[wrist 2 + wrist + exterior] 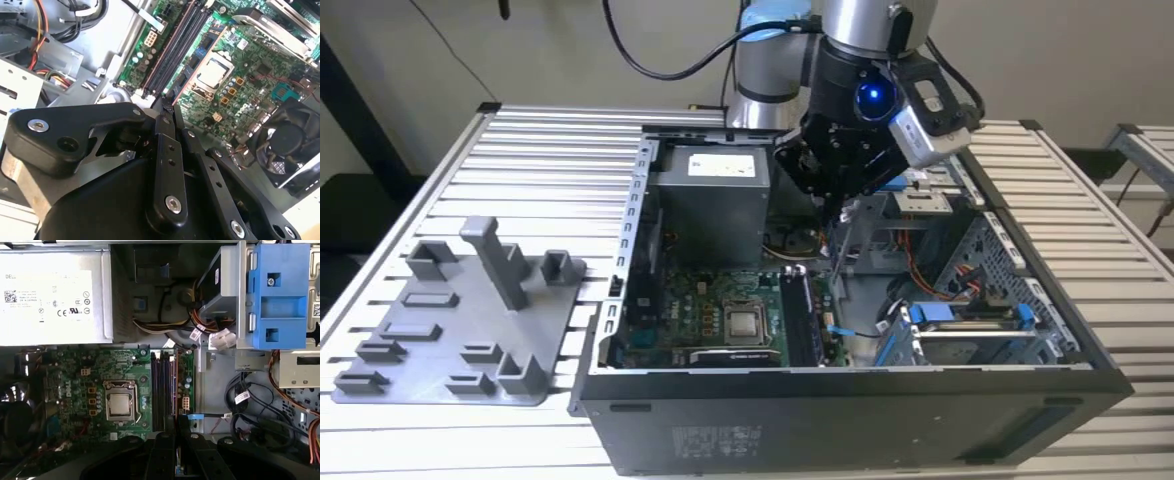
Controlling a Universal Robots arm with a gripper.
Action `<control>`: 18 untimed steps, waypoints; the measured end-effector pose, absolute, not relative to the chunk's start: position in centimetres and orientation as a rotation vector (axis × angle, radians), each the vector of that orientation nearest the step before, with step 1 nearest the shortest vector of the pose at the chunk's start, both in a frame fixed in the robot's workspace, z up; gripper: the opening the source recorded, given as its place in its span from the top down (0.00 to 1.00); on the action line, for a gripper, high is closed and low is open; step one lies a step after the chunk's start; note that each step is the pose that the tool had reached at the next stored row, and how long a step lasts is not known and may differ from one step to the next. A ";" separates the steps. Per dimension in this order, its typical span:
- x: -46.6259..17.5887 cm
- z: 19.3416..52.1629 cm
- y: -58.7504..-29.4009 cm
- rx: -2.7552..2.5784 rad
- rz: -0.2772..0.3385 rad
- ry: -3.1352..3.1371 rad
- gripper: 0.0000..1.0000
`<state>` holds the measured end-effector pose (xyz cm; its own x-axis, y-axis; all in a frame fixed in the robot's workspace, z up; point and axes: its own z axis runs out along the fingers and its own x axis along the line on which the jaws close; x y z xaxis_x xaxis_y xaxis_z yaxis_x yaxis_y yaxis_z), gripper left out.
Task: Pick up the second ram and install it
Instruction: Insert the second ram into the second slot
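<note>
Black fingers clamped on the second ram, held upright above the green motherboard.

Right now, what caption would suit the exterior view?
Gripper hangs over the motherboard inside an open computer case, grey fixture tray beside it.

Open black PC case centre frame on slatted bench. Green motherboard and grey power supply inside. Grey fixture plate lower left, beside case. Blue drive bracket right.
</note>
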<state>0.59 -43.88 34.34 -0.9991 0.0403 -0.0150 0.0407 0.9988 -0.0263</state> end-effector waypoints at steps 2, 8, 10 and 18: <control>0.5 34.0 -43.9 0.063 -0.042 3.126 0.86; 0.5 33.0 -44.2 0.057 -0.043 3.127 0.86; 0.5 32.7 -44.3 0.054 -0.044 3.127 0.86; 0.1 31.5 -44.7 0.048 -0.044 3.127 0.86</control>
<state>0.12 -44.74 31.47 -0.9994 0.0308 -0.0145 0.0312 0.9991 -0.0281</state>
